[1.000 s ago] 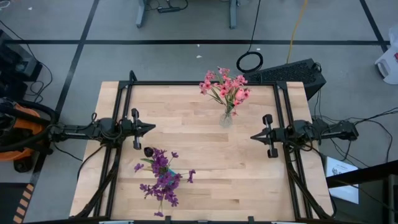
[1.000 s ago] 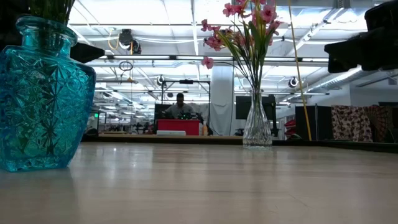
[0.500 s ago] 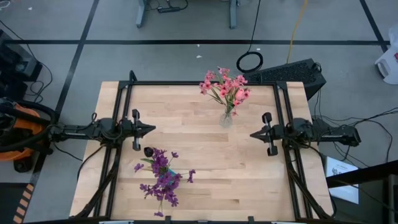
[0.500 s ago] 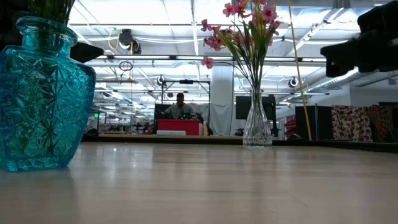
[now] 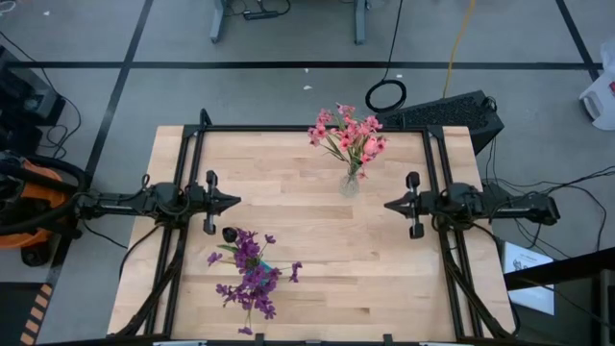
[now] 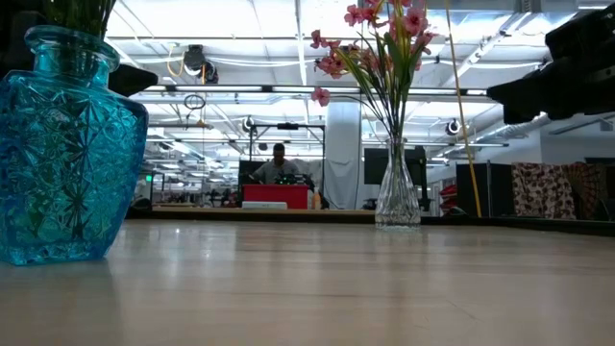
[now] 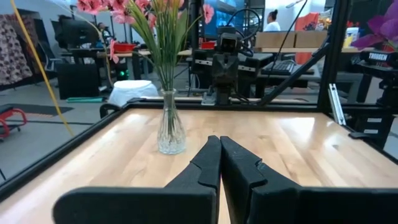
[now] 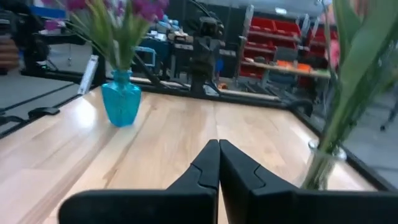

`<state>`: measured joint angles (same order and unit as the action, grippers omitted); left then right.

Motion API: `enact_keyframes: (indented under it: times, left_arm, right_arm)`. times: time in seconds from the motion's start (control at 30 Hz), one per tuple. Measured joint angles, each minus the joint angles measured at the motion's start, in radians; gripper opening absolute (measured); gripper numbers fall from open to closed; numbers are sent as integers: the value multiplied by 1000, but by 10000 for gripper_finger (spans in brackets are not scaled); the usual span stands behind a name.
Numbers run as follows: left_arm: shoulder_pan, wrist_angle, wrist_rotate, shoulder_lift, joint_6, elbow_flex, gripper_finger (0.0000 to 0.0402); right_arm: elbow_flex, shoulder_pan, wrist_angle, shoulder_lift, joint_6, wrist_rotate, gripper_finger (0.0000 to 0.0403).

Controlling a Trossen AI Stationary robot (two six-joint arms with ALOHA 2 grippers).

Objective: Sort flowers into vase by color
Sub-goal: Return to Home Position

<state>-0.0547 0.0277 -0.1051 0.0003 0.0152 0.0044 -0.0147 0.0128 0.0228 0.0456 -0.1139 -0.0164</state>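
- Bench (image 5: 307, 240): pale wood inside a black frame, filling the middle of the overhead frame.
- Pink flowers (image 5: 348, 136): all gathered in a clear glass vase (image 5: 349, 185), which stands upright at the upper centre of the bench. In the level view the vase sits right of centre, with the blossoms reaching the top of the frame.
- Purple flowers (image 5: 252, 279): bunched in a blue cut-glass vase (image 6: 65, 144) at the lower left of the bench in the overhead frame. In the level view this vase fills the left edge.
- Left hand (image 5: 236, 200): at the middle left of the overhead frame, raised off the bench and pointing toward its centre. Its fingers are clenched tip to tip and grasp nothing.
- Right hand (image 5: 387, 206): at the middle right of the overhead frame, facing the left hand and well apart from it. It too is clenched and empty.
- Both vases stand clear of both hands.
- Person (image 6: 279, 163): small, in the room beyond the bench, at the centre of the level view.
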Motion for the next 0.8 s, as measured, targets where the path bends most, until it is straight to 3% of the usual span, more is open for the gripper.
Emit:
enact_keyframes:
  times: [0.27,0.8]
  left_arm:
    - [0,-6,26,1,-19,0,12]
    - [0,-7,24,1,-28,0,12]
  right_arm:
    - [-1,-20,4,-45,-59,94,0]
    - [-1,-86,3,-44,-30,91,0]
